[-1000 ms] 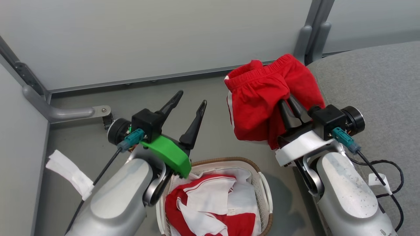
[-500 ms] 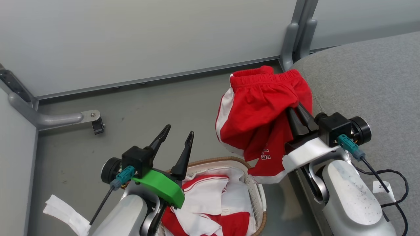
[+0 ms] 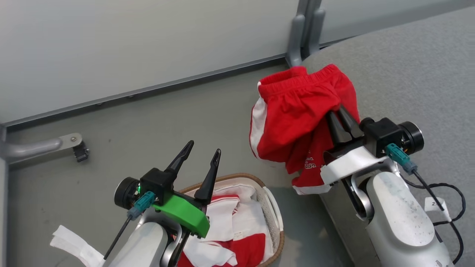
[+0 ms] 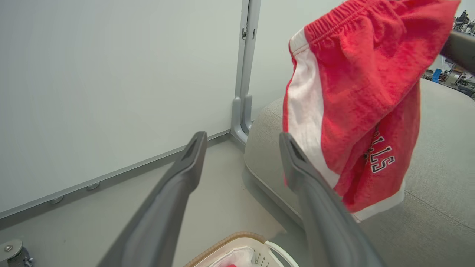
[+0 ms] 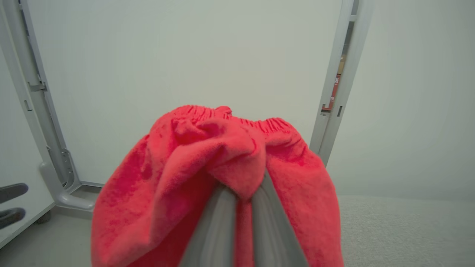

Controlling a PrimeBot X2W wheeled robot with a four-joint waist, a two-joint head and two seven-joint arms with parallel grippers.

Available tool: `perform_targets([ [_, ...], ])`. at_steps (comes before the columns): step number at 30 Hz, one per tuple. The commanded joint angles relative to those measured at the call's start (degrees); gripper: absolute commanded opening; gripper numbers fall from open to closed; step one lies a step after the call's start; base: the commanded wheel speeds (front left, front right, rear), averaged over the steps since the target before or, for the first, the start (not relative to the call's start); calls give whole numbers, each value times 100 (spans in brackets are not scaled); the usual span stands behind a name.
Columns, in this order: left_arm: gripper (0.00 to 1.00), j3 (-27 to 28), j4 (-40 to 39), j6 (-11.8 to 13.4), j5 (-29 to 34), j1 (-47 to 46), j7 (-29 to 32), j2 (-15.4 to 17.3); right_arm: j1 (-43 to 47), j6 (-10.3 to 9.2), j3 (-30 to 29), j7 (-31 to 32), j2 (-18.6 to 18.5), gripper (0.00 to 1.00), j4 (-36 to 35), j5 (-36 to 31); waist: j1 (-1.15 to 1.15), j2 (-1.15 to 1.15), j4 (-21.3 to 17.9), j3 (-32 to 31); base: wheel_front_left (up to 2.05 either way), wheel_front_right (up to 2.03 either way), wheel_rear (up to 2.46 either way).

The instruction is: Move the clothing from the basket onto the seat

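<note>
Shorts: red with a white side stripe and lettering; hang free in the air, above and to the right of basket, touching nothing but the claw.
Right claw: fingers pressed together on a bunched fold of shorts near the waistband; carries the whole garment.
Left claw: fingers spread a fair way apart, nothing between them; hovers over the left rim of basket, tips pointing up and away.
Clothing: more red-and-white pieces heaped inside basket, crumpled together; number of pieces hard to tell.
Seat: grey cushion just to the right of basket, rising well above its rim; no garment resting on the part in view.
Done: one garment out of basket and up at cushion height on the right side.
Left to do: by the look of it, lowering and letting go of shorts onto the cushion right of basket, then fetching the heap inside basket piece by piece.
Progress: judged early, with most of the load in basket.
</note>
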Motion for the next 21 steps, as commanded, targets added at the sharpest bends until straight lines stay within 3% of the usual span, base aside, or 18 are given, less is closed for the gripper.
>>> perform_targets([
  [1,100,2,2,-22,75,-97,-2,-3,-85,-7,-28,-11,-18,0,-35,38,0,0,-627,395,0,0,0],
  [10,100,-227,183,-108,301,-495,-3,-29,-189,-7,-383,-10,-11,0,-102,88,0,0,-1555,888,0,0,0],
  [15,100,-419,352,-136,349,-704,-3,-83,-194,-6,-607,-10,-11,0,-60,44,0,0,-1751,1045,0,0,0],
  [21,100,-614,527,-155,363,-933,-3,-144,-258,-6,-793,-10,-11,0,88,-80,0,0,-1707,1230,0,0,0],
])
